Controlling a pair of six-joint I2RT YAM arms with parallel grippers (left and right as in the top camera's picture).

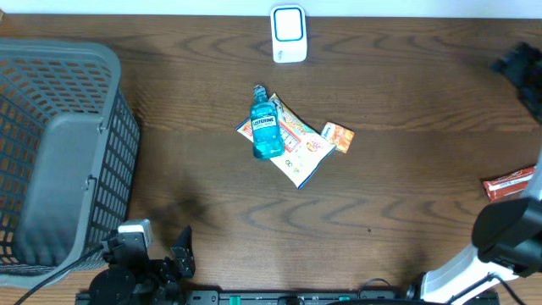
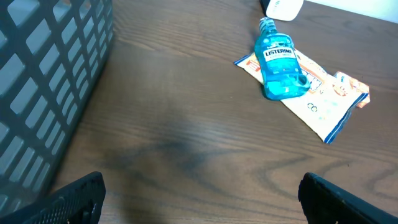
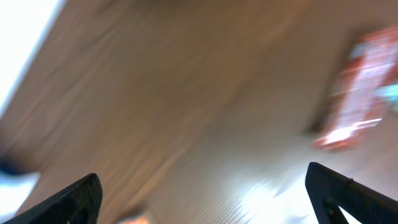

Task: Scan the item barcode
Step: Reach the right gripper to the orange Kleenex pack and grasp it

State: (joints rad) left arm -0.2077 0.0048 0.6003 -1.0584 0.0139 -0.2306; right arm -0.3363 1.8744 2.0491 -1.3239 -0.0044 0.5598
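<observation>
Wood tabletop (image 1: pixel 406 102): dark grain, carries everything I see.
Blue mouthwash bottle (image 1: pixel 266 127): lies on its side mid-tabletop, across a printed snack pouch (image 1: pixel 303 152); a small orange packet (image 1: pixel 338 136) sits just beside the pouch.
Scanner (image 1: pixel 289 34): white, at the far edge, apart from the bottle.
Red wrapper (image 1: pixel 508 183): at the right edge, beside my right arm.
Basket (image 1: pixel 118 144): grey, far left.
Left pincer (image 2: pixel 199 186): spread wide, empty.
Right pincer (image 3: pixel 202 177): spread wide, holding nothing; its view is blurred.
</observation>
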